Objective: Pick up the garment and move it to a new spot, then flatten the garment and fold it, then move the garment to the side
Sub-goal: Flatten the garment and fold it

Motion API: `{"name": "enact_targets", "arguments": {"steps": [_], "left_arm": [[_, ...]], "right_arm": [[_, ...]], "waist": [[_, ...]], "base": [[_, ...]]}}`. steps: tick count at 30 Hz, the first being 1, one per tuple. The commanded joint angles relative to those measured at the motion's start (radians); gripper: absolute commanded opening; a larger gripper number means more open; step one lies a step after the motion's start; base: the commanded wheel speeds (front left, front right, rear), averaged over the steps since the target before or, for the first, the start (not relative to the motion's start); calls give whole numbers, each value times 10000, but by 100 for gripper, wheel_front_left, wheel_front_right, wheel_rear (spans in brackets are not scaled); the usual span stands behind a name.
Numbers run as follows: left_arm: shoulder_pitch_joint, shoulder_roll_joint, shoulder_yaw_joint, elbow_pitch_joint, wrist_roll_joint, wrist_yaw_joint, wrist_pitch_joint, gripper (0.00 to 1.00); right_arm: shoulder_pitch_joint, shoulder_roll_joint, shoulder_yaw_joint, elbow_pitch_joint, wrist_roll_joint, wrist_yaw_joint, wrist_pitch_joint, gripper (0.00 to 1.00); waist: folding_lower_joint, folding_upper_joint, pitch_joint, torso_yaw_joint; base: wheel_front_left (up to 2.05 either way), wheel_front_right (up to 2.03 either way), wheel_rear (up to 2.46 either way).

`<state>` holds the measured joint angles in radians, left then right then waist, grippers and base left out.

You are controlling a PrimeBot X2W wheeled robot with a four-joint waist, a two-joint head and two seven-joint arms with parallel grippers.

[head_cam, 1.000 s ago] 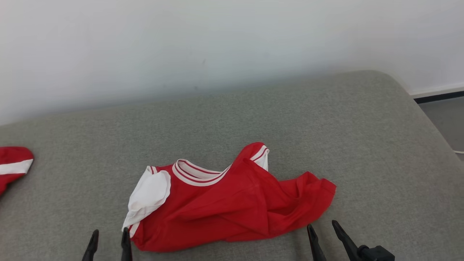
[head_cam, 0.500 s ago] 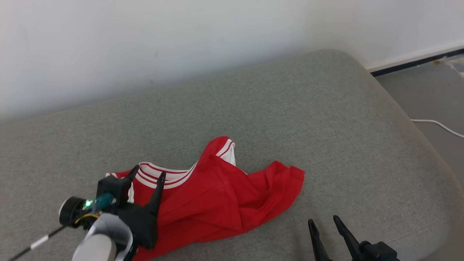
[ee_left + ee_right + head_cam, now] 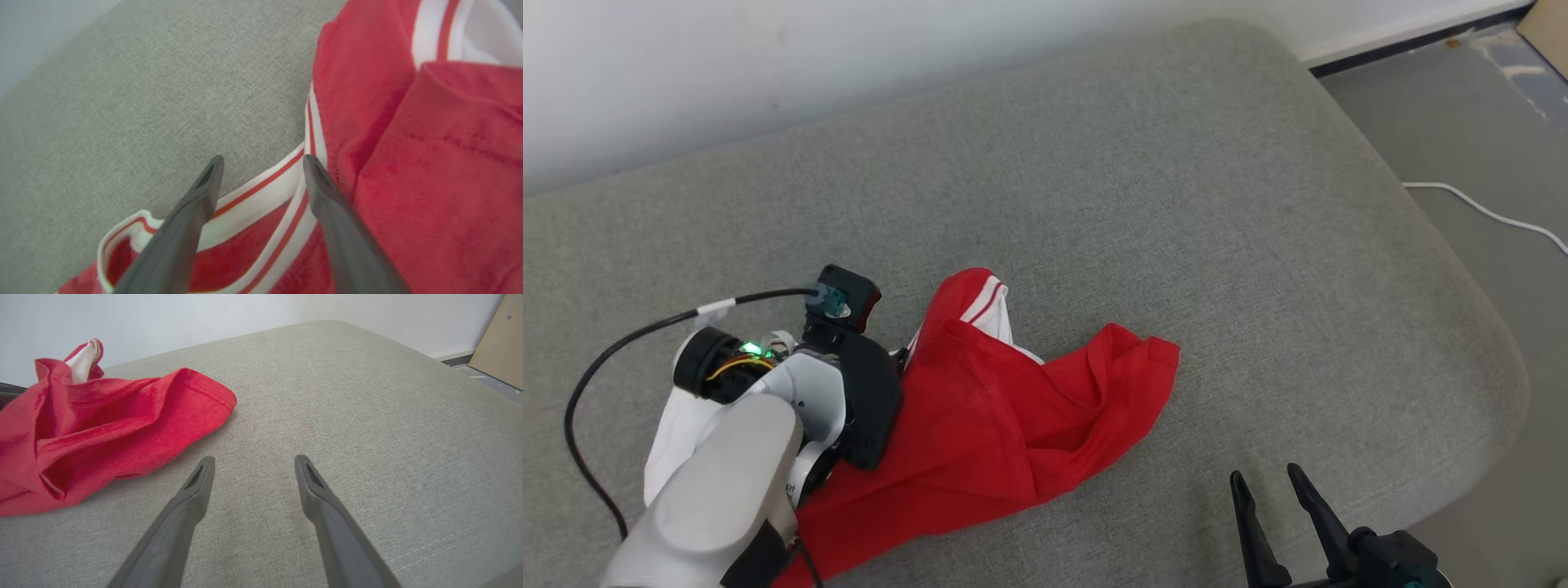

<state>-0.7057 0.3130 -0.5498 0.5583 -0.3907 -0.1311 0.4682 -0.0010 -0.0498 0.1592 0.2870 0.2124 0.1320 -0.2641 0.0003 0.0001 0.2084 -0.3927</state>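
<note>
With the crumpled red shirt [image 3: 1013, 416] lying on the grey cushion [image 3: 1176, 204], the left claw [image 3: 262, 161], wide open and empty over the striped collar [image 3: 261, 188], should lower and pinch the collar band squarely, while the right claw [image 3: 1266, 472] hangs open, empty.

The shirt [image 3: 996, 416] lies crumpled on the couch [image 3: 1176, 204], in its front left part. The left claw [image 3: 261, 163] hangs over the shirt's left end, its fingers [image 3: 204, 188] either side of the collar band [image 3: 261, 190]. The right claw [image 3: 1266, 475] is to the shirt's right, over bare couch near the front edge, apart from the cloth. The wall [image 3: 768, 65] stands behind the couch. To the right is the floor [image 3: 1462, 106], with a cable [image 3: 1486, 212] lying on it.
</note>
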Motion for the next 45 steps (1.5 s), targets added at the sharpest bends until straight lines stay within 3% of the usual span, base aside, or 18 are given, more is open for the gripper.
{"name": "enact_targets", "arguments": {"steps": [1,19,20,21,24,29,37,40,45], "left_arm": [[-231,8,-141,0,-181,15,171,100],[-279,-727,-1159,1344,-445,413,2799,100],[-248,-780,-1200,1353,-519,368,2922,56],[-233,-834,-1253,1324,-590,310,3016,0],[-187,-940,-1405,1137,-738,187,3009,0],[-522,-1031,-1602,678,-624,61,1951,0],[-1584,-1643,-1313,207,-534,34,-1558,0],[-2248,-2134,-1070,79,-555,27,-3469,0],[-2876,-2527,-878,-111,-766,162,-5262,0]], "right_arm": [[12,-11,-53,-68,-53,-24,-3,100],[-39,-12,106,-196,-136,-24,-3,100],[-46,-12,121,-195,-123,-24,-3,100],[-58,-14,137,-193,-107,-24,-3,100],[-102,-12,185,-173,-46,-24,-3,100],[-192,-12,241,-117,31,-24,-3,100],[-331,-14,389,2,107,-24,-3,100],[-345,-12,435,69,147,-24,-3,100],[-358,-12,502,142,192,-24,-3,100]], "waist": [[-3,-1,249,-62],[-3,-1,478,398],[-3,-1,487,402],[-3,-1,499,404],[-3,-1,525,397],[-3,-1,559,367],[-3,-1,492,279],[-3,-1,414,228],[-3,-1,278,178]], "base": [[0,0,0],[0,0,0],[0,0,0],[0,0,0],[0,0,0],[0,0,0],[0,0,0],[0,0,0],[0,0,0]]}}
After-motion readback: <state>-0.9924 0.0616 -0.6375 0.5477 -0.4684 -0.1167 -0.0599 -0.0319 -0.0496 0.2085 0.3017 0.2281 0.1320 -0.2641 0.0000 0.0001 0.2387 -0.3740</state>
